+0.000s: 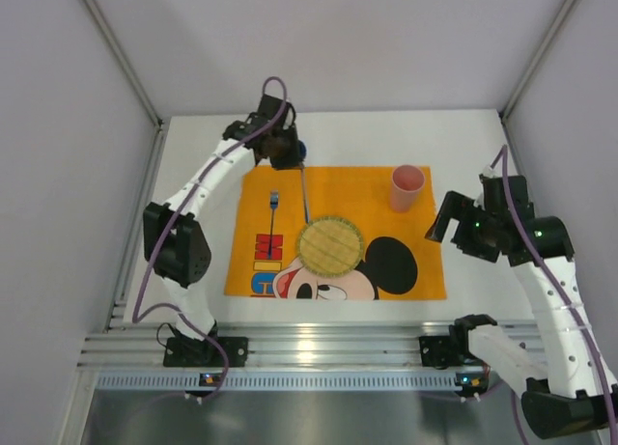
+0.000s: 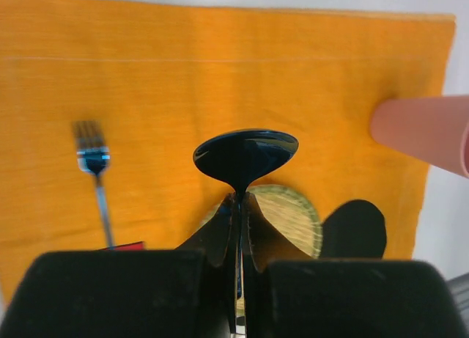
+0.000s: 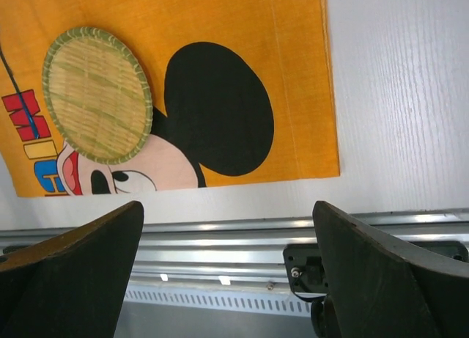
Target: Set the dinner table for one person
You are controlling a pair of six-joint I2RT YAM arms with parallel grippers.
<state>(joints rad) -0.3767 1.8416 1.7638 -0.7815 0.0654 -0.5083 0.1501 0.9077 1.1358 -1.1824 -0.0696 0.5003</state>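
Note:
My left gripper (image 1: 287,155) (image 2: 240,200) is shut on a dark blue spoon (image 2: 245,153) at its neck. The bowl sticks out past the fingertips, and the spoon hangs above the far edge of the orange Mickey Mouse mat (image 1: 338,189). The thin handle (image 1: 305,196) runs toward a round woven plate (image 1: 329,245) at the mat's middle. A fork (image 1: 273,213) (image 2: 94,169) lies on the mat left of the plate. A pink cup (image 1: 407,186) (image 2: 421,129) stands at the mat's far right corner. My right gripper (image 1: 456,228) (image 3: 227,206) is open and empty above the white dinner table (image 1: 386,136), right of the mat.
The ribbed aluminium rail (image 1: 319,353) (image 3: 220,243) runs along the table's near edge, with the arm bases on it. White walls enclose the table on the left, back and right. The woven plate also shows in the right wrist view (image 3: 97,94).

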